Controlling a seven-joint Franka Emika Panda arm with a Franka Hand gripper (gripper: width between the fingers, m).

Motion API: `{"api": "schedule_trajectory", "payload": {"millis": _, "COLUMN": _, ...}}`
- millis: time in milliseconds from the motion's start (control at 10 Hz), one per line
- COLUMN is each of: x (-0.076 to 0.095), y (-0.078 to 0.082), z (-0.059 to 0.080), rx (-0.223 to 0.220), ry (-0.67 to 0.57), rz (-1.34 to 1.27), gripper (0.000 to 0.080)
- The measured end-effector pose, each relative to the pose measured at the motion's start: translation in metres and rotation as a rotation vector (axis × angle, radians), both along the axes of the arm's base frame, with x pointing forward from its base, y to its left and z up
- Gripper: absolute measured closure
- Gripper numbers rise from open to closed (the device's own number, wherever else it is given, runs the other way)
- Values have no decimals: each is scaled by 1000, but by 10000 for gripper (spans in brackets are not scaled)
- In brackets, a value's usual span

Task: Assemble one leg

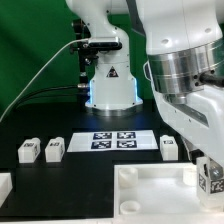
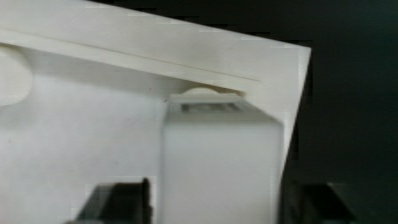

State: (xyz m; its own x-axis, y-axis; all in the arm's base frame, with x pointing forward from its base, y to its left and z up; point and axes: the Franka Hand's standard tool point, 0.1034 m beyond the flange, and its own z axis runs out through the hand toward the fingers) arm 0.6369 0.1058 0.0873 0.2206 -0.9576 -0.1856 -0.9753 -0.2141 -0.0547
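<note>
My gripper (image 1: pixel 211 186) is at the exterior view's right. It is open around a leg (image 1: pixel 213 180), a small white post whose square tag shows between the fingers. The leg stands in the right corner of the large white square part (image 1: pixel 150 192). In the wrist view the leg (image 2: pixel 219 150) runs out from between the two dark fingers (image 2: pixel 121 203). Its far end sits at the edge of the white part (image 2: pixel 107 110), near a corner. Three more legs stand on the black table: two on the left (image 1: pixel 29 150) (image 1: pixel 54 149) and one on the right (image 1: pixel 169 146).
The marker board (image 1: pixel 113 141) lies flat behind the white part, in front of the robot base (image 1: pixel 110 85). Another white piece (image 1: pixel 5 185) shows at the left edge. A green wall is at the back left.
</note>
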Motion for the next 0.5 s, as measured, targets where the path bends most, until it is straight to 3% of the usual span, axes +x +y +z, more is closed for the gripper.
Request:
{"api": "schedule_trajectory", "payload": {"millis": 100, "x": 0, "y": 0, "z": 0, "rx": 0, "ry": 0, "rz": 1, "gripper": 322}}
{"api": "schedule_trajectory", "payload": {"millis": 200, "x": 0, "y": 0, "z": 0, "rx": 0, "ry": -4, "rz": 21, "gripper": 189}}
{"api": "schedule_trajectory", "payload": {"millis": 500, "x": -8, "y": 13, "z": -7, "rx": -9, "ry": -38, "rz": 320, "gripper": 152}}
